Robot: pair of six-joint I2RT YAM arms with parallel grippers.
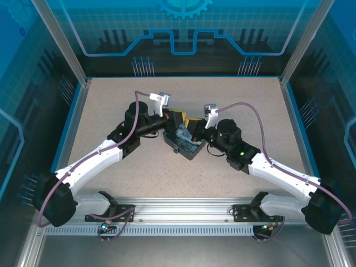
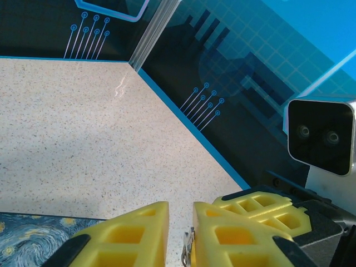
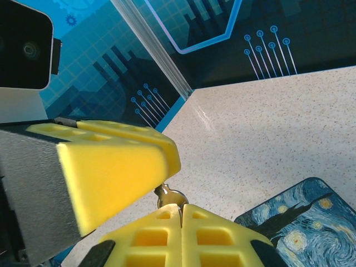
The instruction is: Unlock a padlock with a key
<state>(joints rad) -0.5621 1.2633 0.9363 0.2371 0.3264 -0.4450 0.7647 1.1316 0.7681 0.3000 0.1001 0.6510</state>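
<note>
Right wrist view, lower centre: the right gripper [image 3: 181, 208] has its 2 yellow foam fingers shut on a small silvery metal piece [image 3: 169, 197], probably the key. The left gripper [image 2: 181, 206] has its fingers narrow around a thin metal sliver [image 2: 188, 249]; whether they grip it I cannot tell. A blue swirl-printed tin [image 3: 300, 222] sits lower right. Unlocking looks unfinished, and the padlock is hard to make out.

Left arm [image 1: 94, 157] and right arm [image 1: 283, 172] are both angling inward from the near edge, elbows low, with the wrists facing each other at mid-table. Left gripper [image 2: 181, 210] is showing a narrow gap between its yellow fingers. Right gripper [image 3: 181, 211] is pressing its fingers flat together — tips touching, just beside the left's finger.
</note>
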